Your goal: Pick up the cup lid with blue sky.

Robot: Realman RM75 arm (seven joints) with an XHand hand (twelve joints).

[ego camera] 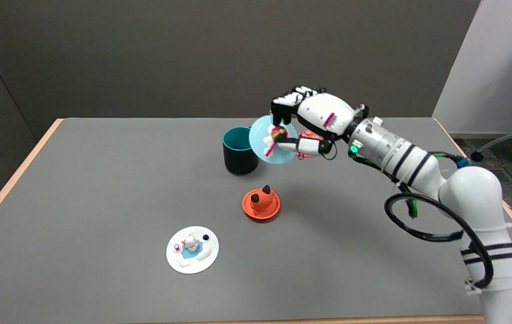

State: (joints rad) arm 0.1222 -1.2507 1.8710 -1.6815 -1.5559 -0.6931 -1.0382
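The sky-blue cup lid (268,140), a round disc with a rainbow and white cloud figure on it, hangs tilted in the air above the table, just right of the dark cup (240,150). My right hand (306,118) holds it from the right, fingers over its top edge and thumb under the figure. A pink-orange thing shows behind the thumb, partly hidden.
An orange lid (261,203) with a fox-like figure lies on the grey table (103,180) below the hand. A white lid (192,249) with a small snow scene lies nearer the front. The dark cup with a teal inside stands upright, uncovered.
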